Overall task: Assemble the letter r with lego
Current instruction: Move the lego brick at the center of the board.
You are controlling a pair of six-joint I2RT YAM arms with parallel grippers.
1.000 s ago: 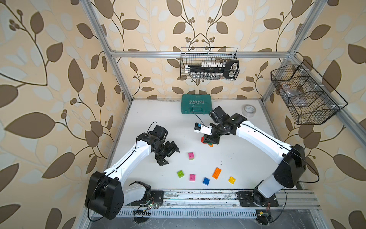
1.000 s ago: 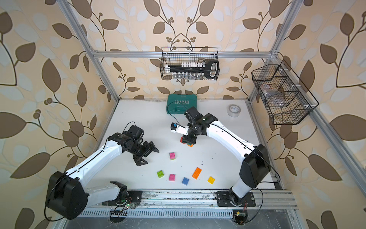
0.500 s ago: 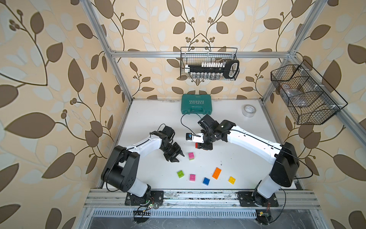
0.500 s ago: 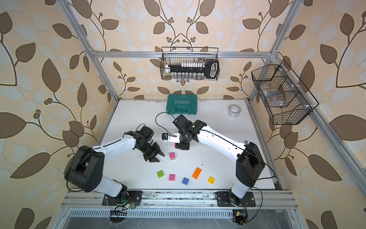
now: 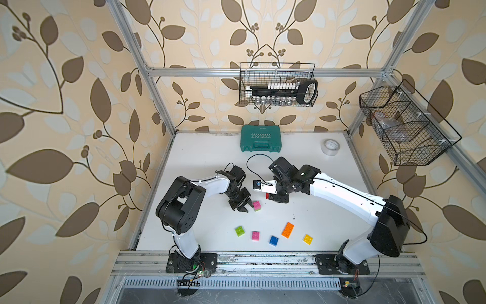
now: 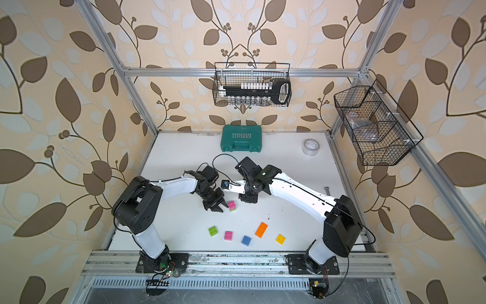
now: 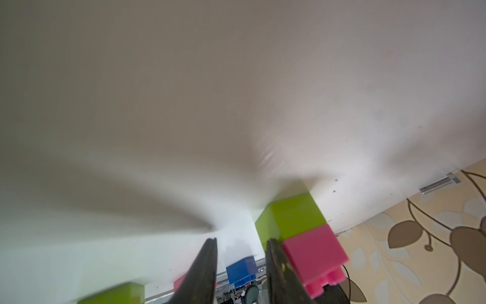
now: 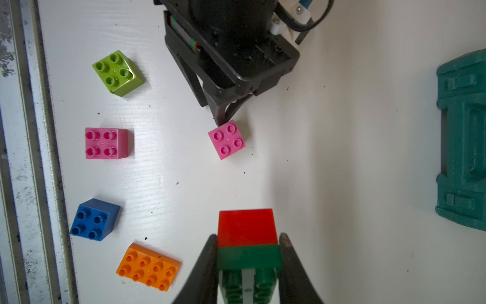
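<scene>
Right wrist view: red brick (image 8: 247, 227) joined to dark green brick (image 8: 248, 259).

A pink-on-lime stack (image 5: 257, 205) stands upright behind a loose row lying studs-up: lime brick (image 5: 239, 231), pink brick (image 5: 255, 235), blue brick (image 5: 273, 240), long orange brick (image 5: 287, 230), yellow brick (image 5: 307, 239). A red-and-green stack (image 8: 247, 227) sits clamped in the right hand (image 8: 247, 237)

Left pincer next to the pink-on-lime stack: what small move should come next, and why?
Probably open the left pincer and shift sideways to straddle the pink-on-lime stack: it is shut with nothing between its fingers, the stack lying just outside one.
</scene>
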